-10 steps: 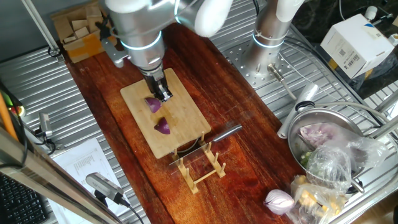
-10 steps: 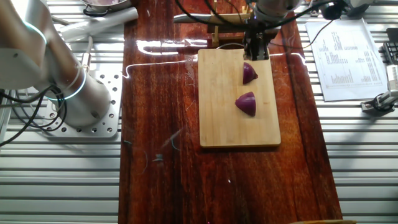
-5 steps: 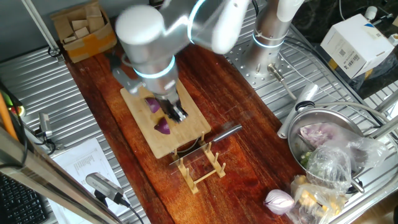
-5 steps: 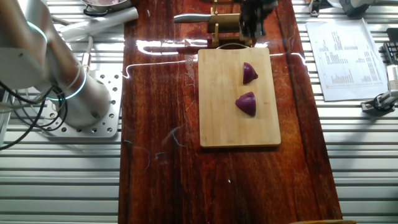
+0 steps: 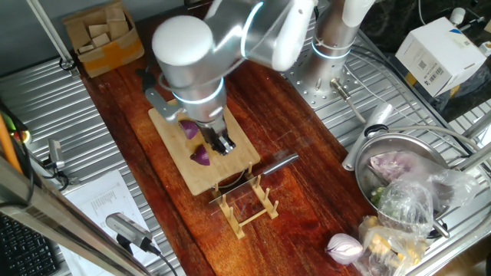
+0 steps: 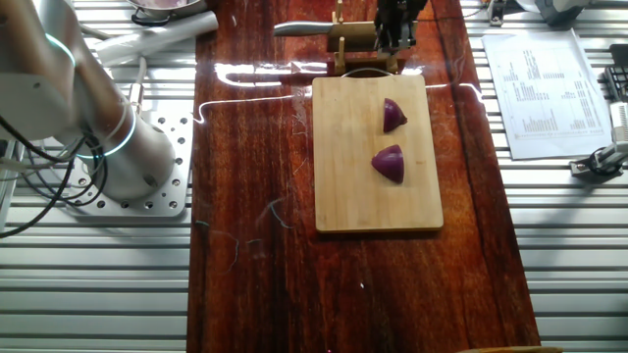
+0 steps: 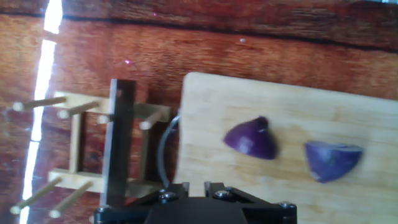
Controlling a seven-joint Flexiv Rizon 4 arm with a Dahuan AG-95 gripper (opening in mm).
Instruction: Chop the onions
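Observation:
Two purple-red onion wedges lie on the bamboo cutting board (image 5: 230, 130): one (image 5: 201, 156) near the rack end, the other (image 5: 188, 128) partly behind the arm. Both show in the other fixed view, the first (image 6: 392, 115) and the second (image 6: 389, 163), and in the hand view, the first (image 7: 252, 138) and the second (image 7: 331, 158). My gripper (image 5: 222, 142) hovers over the board's rack end, fingers close together and empty; it also shows in the other fixed view (image 6: 396, 27) and the hand view (image 7: 196, 185). The cleaver (image 5: 280, 162) rests in the wooden rack (image 5: 247, 203), its silver handle to the right of the gripper, toward the front.
A whole pale onion (image 5: 344, 247) and bagged vegetables lie at the right by a metal bowl (image 5: 399, 153). A cardboard box of wood blocks (image 5: 100, 38) stands at the back left. Papers (image 6: 545, 93) lie beside the wooden tabletop.
My gripper has moved from over the farther wedge, past the nearer one, to the board's end by the rack and cleaver. The wedges have not moved.

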